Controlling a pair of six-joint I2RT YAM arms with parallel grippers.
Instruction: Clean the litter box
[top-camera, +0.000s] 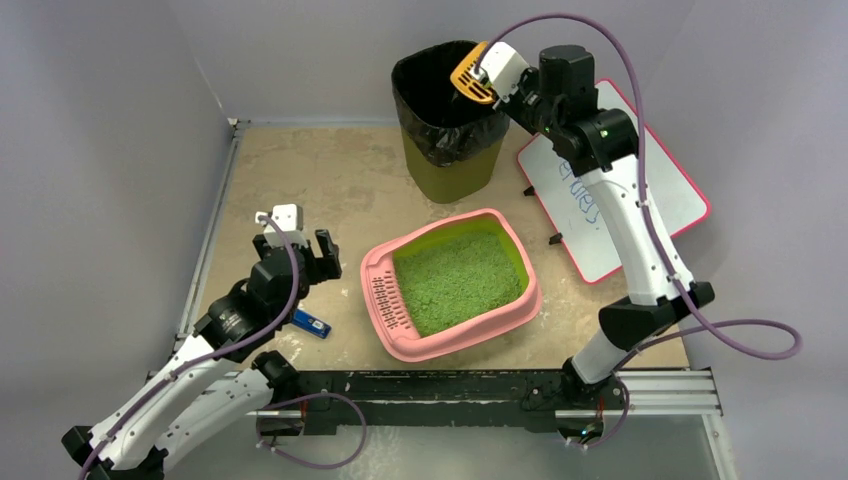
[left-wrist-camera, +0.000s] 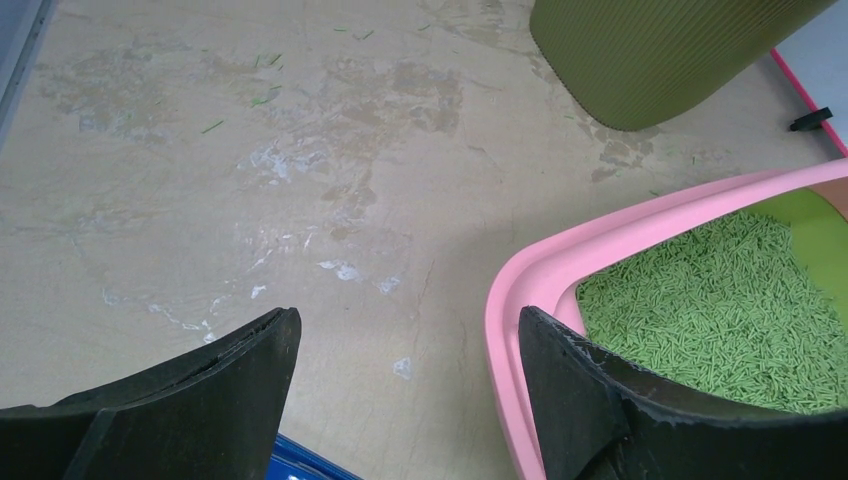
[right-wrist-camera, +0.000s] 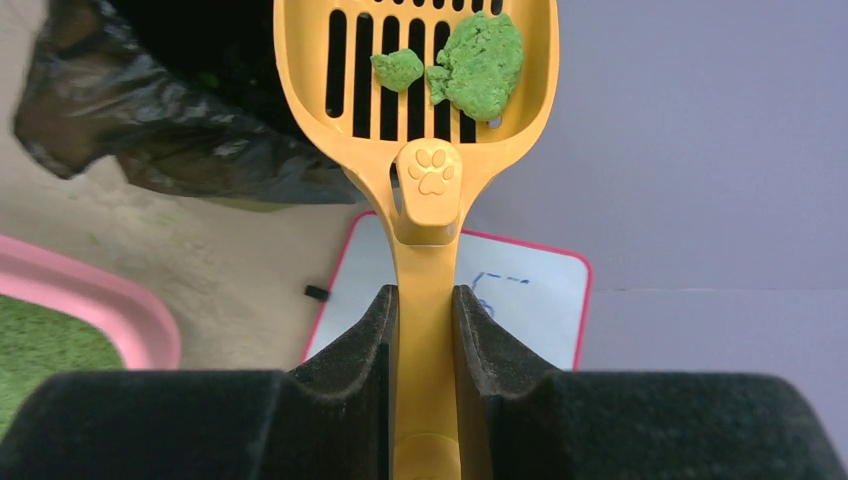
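The right pincer (right-wrist-camera: 425, 305) pinches the orange litter scoop (right-wrist-camera: 425, 190) by its handle, two green clumps (right-wrist-camera: 480, 60) aboard, over the black-bagged bin's (top-camera: 455, 180) rim; the left pincer (left-wrist-camera: 407, 325) hangs spread just beside the pink litter box (top-camera: 455, 345) on the worktop (top-camera: 330, 190).

The frame's top edge crops the orange slotted plastic scoop (right-wrist-camera: 420, 100) in the right wrist view and the ribbed olive bin (left-wrist-camera: 650, 50) in the left, whose bottom edge cuts a small blue object (left-wrist-camera: 300, 468) (unidentifiable), while writing on the pink-edged whiteboard (top-camera: 560, 210) is illegible.
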